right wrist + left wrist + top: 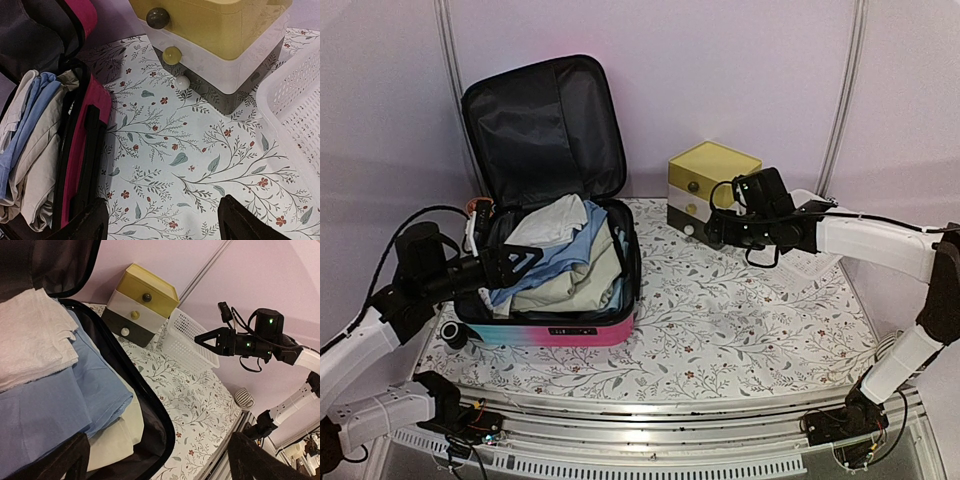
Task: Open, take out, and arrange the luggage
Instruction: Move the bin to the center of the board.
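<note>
The left gripper (523,262) hangs at the left rim of the luggage (560,330), jaws spread fully and holding nothing. The luggage lies on the counter (740,330) with its lid (545,120) standing upright and folded clothes packed inside: a white cloth (30,335) on top, a blue garment (45,410) beneath it, and beige garments (582,288) toward the right wall. Hazard: a deep bite would likely pinch several layers at once, so the stack could lift as a clump, unfold, or drag the probably light luggage across the counter. A snagged fold could also pull the lid down. Right of the luggage, the yellow-topped drawer box (712,175) stands close to the right gripper (718,228), which is open and empty. A careless swing toward the luggage could knock the box or the white mesh basket (295,110).
</note>
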